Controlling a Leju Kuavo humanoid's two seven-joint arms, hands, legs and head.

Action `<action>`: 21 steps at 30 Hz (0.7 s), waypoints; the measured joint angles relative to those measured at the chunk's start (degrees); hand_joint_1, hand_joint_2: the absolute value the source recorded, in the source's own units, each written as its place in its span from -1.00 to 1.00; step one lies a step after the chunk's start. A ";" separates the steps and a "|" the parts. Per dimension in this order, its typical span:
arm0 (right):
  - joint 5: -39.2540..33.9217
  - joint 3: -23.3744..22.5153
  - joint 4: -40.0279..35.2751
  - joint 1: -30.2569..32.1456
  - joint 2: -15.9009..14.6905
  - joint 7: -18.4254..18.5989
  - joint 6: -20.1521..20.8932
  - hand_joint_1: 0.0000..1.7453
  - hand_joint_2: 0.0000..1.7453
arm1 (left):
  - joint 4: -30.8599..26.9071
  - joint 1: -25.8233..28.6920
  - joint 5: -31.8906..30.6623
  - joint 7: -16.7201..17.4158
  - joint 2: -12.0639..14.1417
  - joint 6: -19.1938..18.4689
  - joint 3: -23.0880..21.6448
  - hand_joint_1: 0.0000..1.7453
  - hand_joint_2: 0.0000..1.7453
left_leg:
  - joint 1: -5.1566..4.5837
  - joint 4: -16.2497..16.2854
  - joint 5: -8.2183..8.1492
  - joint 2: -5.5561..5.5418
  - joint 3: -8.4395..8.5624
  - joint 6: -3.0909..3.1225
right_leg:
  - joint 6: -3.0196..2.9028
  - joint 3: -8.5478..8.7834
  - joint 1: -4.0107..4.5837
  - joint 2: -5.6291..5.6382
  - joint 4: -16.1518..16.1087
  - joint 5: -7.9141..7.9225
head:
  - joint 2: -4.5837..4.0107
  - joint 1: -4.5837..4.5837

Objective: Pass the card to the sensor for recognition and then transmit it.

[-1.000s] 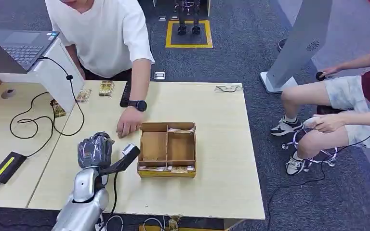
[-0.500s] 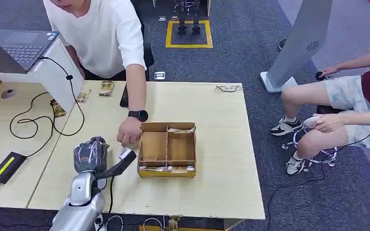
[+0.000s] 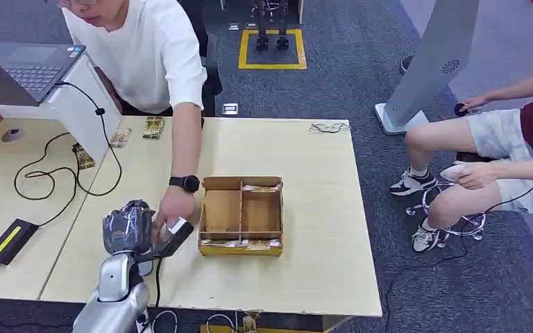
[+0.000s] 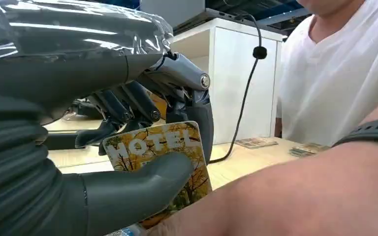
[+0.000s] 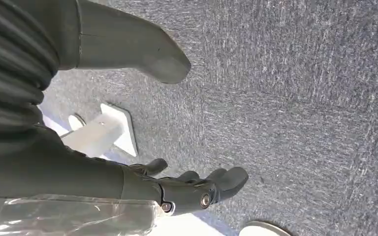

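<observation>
Holding the card (image 4: 160, 164) upright between thumb and darker fingers (image 4: 128, 105), your left hand (image 3: 128, 227) hovers over the table (image 3: 319, 270) near its front edge, just left of the wooden box (image 3: 241, 215). In the left wrist view the card stands on its short end, tilted slightly, long axis roughly vertical; its printed face, an autumn-tree picture headed "HOTEL", looks back toward the wrist camera. The thick grey thumb (image 4: 142, 179) presses across the lower half of that face, and the darker fingers curl in behind the card's upper edge, so the card is pinched flat between them.

A person in a white shirt (image 3: 149, 55) leans over the table's far edge, and that person's hand (image 3: 172, 208), with a black watch (image 3: 184, 183) at the wrist, reaches down right beside your left hand; whether it touches the card you cannot tell from the head view. The forearm crosses the foreground of the left wrist view.

Your right hand (image 5: 197, 189) hangs over grey carpet, fingers loosely spread and holding nothing.
</observation>
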 joint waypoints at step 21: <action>0.00 0.00 1.20 0.07 -0.48 -1.01 -1.25 -1.00 1.00 | -9.36 3.63 -1.99 -9.51 -3.10 1.77 9.57 1.00 1.00 | 0.00 0.00 0.00 0.00 -0.01 0.00 | 0.00 -0.01 0.00 0.00 0.00 0.00 | 0.00 0.02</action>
